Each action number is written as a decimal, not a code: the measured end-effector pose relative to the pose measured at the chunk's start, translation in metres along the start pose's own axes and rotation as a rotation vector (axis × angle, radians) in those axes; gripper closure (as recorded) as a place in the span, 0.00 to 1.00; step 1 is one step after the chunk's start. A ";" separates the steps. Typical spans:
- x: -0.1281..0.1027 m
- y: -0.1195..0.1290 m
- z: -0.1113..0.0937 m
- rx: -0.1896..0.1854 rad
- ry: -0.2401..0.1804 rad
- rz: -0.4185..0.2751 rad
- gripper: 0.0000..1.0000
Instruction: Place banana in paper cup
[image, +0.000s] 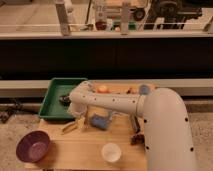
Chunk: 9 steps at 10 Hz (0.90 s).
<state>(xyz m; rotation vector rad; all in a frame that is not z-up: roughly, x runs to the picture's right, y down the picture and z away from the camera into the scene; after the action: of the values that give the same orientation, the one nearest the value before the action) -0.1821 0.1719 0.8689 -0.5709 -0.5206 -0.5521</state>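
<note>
The banana (70, 128) lies on the wooden table (80, 150) just in front of the green tray, pale yellow-tan and slim. My gripper (81, 120) hangs down from the white arm's wrist (76, 102), right beside the banana's right end. The paper cup (111, 152) stands upright, small and white, near the table's front edge, to the right of and nearer than the banana. My arm (150, 120) reaches in from the right across the table.
A dark purple bowl (33, 146) sits at the front left. A green tray (57, 97) holding a dark item stands at the back left. A blue object (100, 121) lies right of the gripper. A round orange fruit (102, 89) sits behind the arm. A dark object (136, 138) lies by the arm's base.
</note>
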 end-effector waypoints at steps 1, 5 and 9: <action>0.000 0.000 0.004 -0.004 -0.004 0.001 0.20; -0.022 -0.008 -0.024 0.026 -0.016 -0.066 0.20; -0.054 -0.012 -0.032 0.007 -0.045 -0.166 0.20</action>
<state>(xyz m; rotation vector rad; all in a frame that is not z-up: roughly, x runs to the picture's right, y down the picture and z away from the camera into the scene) -0.2198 0.1616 0.8179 -0.5378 -0.6161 -0.6955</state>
